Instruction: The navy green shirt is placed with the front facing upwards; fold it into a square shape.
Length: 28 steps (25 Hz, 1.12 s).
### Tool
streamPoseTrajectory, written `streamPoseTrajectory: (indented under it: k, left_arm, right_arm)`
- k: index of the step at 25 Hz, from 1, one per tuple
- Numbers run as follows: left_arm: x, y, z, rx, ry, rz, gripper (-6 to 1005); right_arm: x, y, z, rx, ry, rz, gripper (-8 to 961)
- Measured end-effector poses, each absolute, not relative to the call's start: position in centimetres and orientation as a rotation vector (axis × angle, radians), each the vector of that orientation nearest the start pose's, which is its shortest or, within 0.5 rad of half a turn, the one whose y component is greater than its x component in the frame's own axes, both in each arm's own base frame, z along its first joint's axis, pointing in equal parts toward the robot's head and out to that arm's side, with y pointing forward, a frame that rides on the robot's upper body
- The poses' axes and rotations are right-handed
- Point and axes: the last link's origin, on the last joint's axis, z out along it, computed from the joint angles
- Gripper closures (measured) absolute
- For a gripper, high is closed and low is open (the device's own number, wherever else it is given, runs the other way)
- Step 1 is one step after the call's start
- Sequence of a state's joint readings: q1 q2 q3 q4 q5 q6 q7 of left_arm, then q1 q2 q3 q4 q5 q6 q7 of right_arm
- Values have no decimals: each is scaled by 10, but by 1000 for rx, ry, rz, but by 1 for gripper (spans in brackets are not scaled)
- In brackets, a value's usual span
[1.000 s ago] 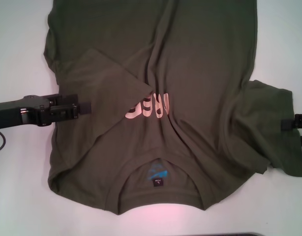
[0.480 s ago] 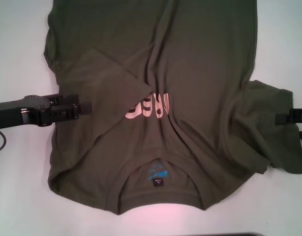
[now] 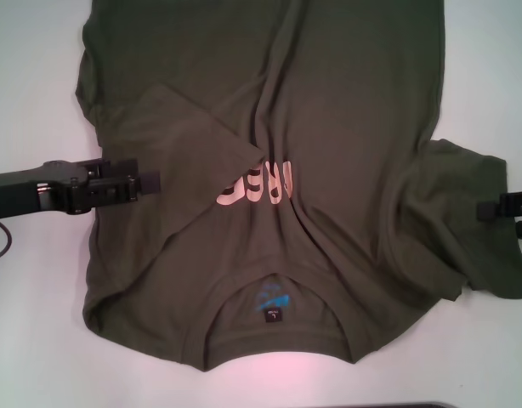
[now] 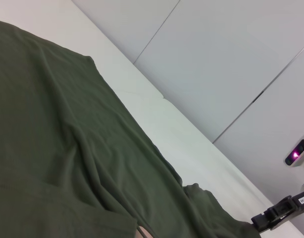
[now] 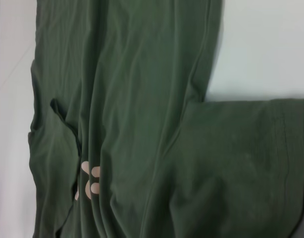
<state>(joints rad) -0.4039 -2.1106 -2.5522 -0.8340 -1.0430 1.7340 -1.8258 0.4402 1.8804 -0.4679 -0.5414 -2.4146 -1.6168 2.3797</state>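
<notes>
Dark olive-green cotton T-shirt (image 3: 329,127): hem cut off by frame edge; folded left sleeve hides part of pale pink chest lettering (image 3: 257,189).

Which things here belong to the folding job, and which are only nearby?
Job:
- dark olive-green cotton T-shirt with pink lettering
- left end effector, over the folded-in sleeve
- right end effector, at the other sleeve

Nearby:
- white table
- black cable

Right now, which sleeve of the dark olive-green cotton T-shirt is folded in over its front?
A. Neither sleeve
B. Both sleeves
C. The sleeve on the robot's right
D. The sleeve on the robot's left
D: on the dark olive-green cotton T-shirt, the sleeve on the robot's left lies across the chest, partly covering the pale pink lettering, while the sleeve on the robot's right spreads outward onto the white table.
</notes>
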Motion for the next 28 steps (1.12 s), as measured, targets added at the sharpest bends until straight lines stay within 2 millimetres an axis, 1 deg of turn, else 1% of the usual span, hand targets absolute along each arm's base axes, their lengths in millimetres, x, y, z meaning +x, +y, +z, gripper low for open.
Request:
streamPoseTrajectory:
  k: [8,16,21,24,28]
  left_arm:
    - [-285,289,23,-2621,-1251,-756,280]
    - [-284,288,23,-2627,-1250,-762,280]
    - [-284,288,23,-2626,-1251,-762,280]
    - [-284,288,23,-2627,-1251,-762,280]
    - [-284,288,23,-2628,-1250,-762,280]
  right_arm:
    - [375,272,67,-1972,2216,396,499]
    - [377,269,71,-1963,2220,399,719]
    - [377,269,70,-1970,2221,389,937]
    - [376,269,75,-1982,2217,385,939]
    - [379,267,93,-1944,2196,379,942]
